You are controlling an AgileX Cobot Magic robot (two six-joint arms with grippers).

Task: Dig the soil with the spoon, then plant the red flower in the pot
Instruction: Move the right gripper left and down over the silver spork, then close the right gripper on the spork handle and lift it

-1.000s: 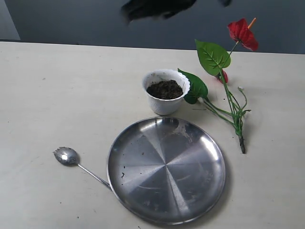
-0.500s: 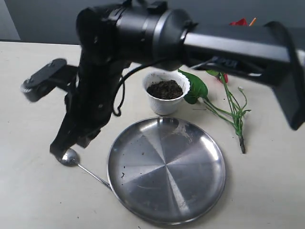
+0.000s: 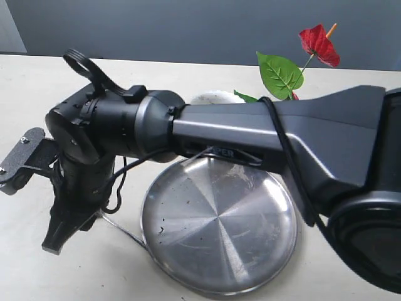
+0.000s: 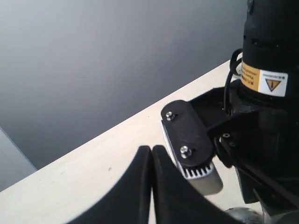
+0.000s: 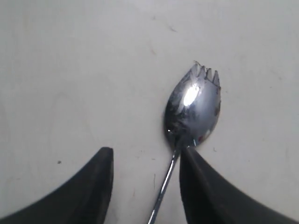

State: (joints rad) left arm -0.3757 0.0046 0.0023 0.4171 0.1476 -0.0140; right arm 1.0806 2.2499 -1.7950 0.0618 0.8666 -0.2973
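1. The steel plate (image 3: 219, 232): round and shiny, lying flat on the pale table (image 3: 44, 88); every place below is given from it.
2. The spoon (image 5: 194, 105): flat on the table just off the plate's left edge; its bowl points away from the plate and its thin handle runs back toward the rim; the bowl's tip is notched into small tines, with dark specks on the metal.
3. The right gripper (image 5: 145, 156): reached across the plate's far side to its left, pointing down over the spoon; jaws apart, with the handle lying between them, close against one finger; whether it touches that finger cannot be told.
4. The left gripper (image 4: 152, 150): jaws together with nothing between them; it sits close beside the right arm's wrist; its place relative to the plate cannot be told.
5. The pot (image 3: 213, 96): behind the plate; only a strip of white rim shows over the arm, and its inside is hidden.
6. The red flower (image 3: 319, 42): behind the plate and to its right; one bloom and a green leaf (image 3: 280, 74) rise above the arm; the stems are hidden.
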